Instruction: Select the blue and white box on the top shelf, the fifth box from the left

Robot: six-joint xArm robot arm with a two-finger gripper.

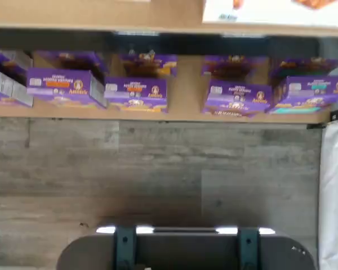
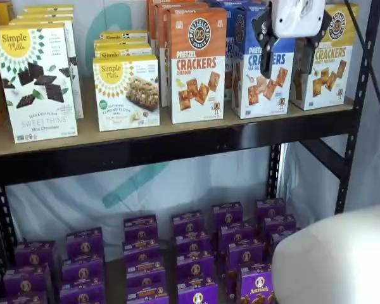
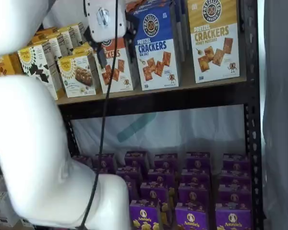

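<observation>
**Desk:** Where is the white-bodied gripper [image 2: 284, 49] with its two black fingers?

**Photographer:** In both shelf views it hangs in front of the top shelf [image 2: 177, 147], the long tan wooden board with a thick black metal front beam. One black finger [image 2: 264, 37] slopes down on one side of the white body, the other on the far side, a wide gap plainly between them. Nothing sits in that gap; the jaws stand spread and hold nothing.

**Desk:** And the box the caption is about?

**Photographer:** The tall blue and white box [image 3: 157, 45] of sea-salt pretzel crackers stands upright at the shelf's front edge, toward its right end. In a shelf view the gripper covers part of its face. Whether they touch, I cannot tell.

**Desk:** Its neighbours?

**Photographer:** An orange-topped cheddar cracker carton [image 2: 197, 63] stands just beside it on one side, a yellow-topped cracker carton [image 3: 214, 38] on the other, nearest the black upright at the shelf's right end. Further along the front edge are a white almond-flour bar box [image 2: 128, 92] and a white Sweet Thins box [image 2: 37, 81].

**Desk:** Below?

**Photographer:** Rows of small purple boxes [image 2: 195, 253] fill the lower level. The wrist view looks down on them over a grey wood-grain floor [image 1: 158, 169].
</observation>
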